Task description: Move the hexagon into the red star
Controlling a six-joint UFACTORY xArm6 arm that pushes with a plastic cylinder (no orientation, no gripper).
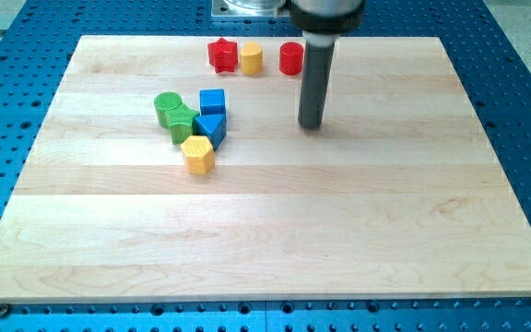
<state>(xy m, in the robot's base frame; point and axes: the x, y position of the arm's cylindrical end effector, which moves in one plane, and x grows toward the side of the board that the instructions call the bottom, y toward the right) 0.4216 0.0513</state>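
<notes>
A yellow hexagon (197,154) lies left of the board's middle, at the bottom of a cluster of blocks. A red star (222,54) sits near the view's top edge of the board, with a yellow cylinder (251,58) touching its right side. My tip (311,124) rests on the board, well to the right of the hexagon and below and to the right of the red star. It touches no block.
A red cylinder (290,57) stands right of the yellow cylinder, just above and left of my rod. The cluster holds a green cylinder (167,106), a green star (183,121), a blue cube (212,100) and a blue triangle (211,128). The wooden board (275,240) lies on a blue perforated table.
</notes>
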